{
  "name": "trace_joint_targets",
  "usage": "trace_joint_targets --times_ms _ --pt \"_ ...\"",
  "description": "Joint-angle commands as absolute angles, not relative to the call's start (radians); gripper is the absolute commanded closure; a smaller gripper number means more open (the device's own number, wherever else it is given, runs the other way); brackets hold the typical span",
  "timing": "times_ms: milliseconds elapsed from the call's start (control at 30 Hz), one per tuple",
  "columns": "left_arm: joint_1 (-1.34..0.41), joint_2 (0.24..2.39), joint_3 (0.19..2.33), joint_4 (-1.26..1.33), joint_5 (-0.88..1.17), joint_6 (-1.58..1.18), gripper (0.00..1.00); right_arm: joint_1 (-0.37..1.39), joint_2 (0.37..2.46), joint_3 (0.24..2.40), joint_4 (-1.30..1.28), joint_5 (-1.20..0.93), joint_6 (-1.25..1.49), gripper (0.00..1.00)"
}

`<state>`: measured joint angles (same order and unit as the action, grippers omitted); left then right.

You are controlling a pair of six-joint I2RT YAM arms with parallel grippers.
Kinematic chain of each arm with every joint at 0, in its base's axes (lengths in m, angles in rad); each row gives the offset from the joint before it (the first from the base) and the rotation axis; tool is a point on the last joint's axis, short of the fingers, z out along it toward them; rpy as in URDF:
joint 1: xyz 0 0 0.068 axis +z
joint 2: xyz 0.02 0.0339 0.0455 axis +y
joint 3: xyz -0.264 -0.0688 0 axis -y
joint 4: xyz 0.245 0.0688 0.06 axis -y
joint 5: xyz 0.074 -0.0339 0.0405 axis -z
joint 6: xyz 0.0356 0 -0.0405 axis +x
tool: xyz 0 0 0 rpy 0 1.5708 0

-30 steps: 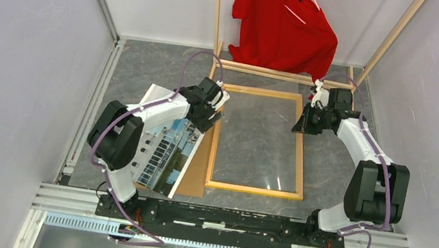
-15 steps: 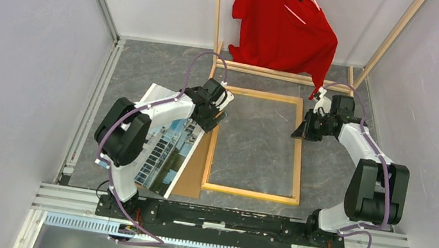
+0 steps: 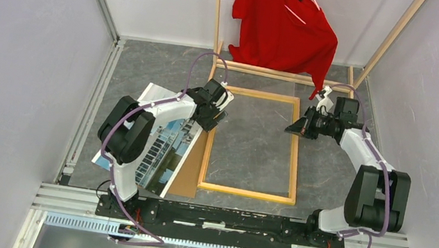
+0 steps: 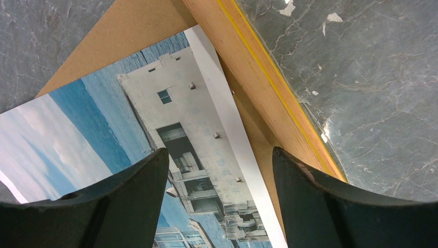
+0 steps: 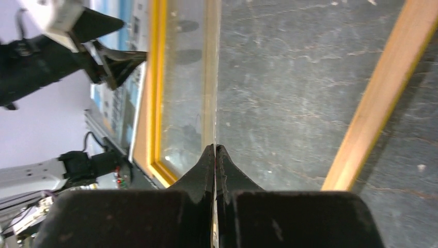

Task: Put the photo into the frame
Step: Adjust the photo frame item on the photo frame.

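Observation:
The frame (image 3: 246, 192) lies flat on the grey table, plain wood side up, its yellow edge showing in the left wrist view (image 4: 258, 67). My right gripper (image 3: 289, 129) is shut on the thin edge of the frame's clear pane (image 5: 188, 103), just inside the right rail (image 5: 385, 98). The pane runs away edge-on from the right gripper (image 5: 215, 147). The photo (image 3: 158, 148) lies picture up on a brown backing board (image 3: 187, 174), left of the frame. My left gripper (image 4: 219, 151) hangs open over the photo (image 4: 165, 103) next to the frame's left rail, holding nothing.
A wooden clothes rack (image 3: 276, 73) with a red shirt (image 3: 282, 26) stands right behind the frame. White walls close in both sides. A metal rail (image 3: 223, 218) carrying the arm bases runs along the near edge.
The frame has slid and turned slightly to the left. My right gripper has moved left and inward with the pane's edge. The left gripper has stayed almost where it was.

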<state>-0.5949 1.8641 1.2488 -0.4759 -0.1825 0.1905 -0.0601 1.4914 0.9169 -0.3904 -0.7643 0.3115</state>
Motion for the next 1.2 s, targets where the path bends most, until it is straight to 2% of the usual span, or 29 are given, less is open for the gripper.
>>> trace_joint_targets --times_ms 0,533,833,1167 --pt "-0.601 1.844 1.250 -0.439 -0.158 0.160 0.20 -0.051 1.393 0.887 -0.248 -0.937 0.477 1.00" --pt "-0.496 1.787 1.247 -0.469 -0.090 0.156 0.20 -0.071 1.268 0.786 -0.025 -1.038 0.792 1.00" --pt "-0.468 1.755 1.234 -0.491 -0.029 0.147 0.20 -0.077 1.242 0.791 -0.043 -1.055 0.793 1.00" --pt "-0.427 1.762 1.233 -0.500 -0.034 0.158 0.20 -0.089 1.176 0.780 0.041 -1.073 0.920 1.00"
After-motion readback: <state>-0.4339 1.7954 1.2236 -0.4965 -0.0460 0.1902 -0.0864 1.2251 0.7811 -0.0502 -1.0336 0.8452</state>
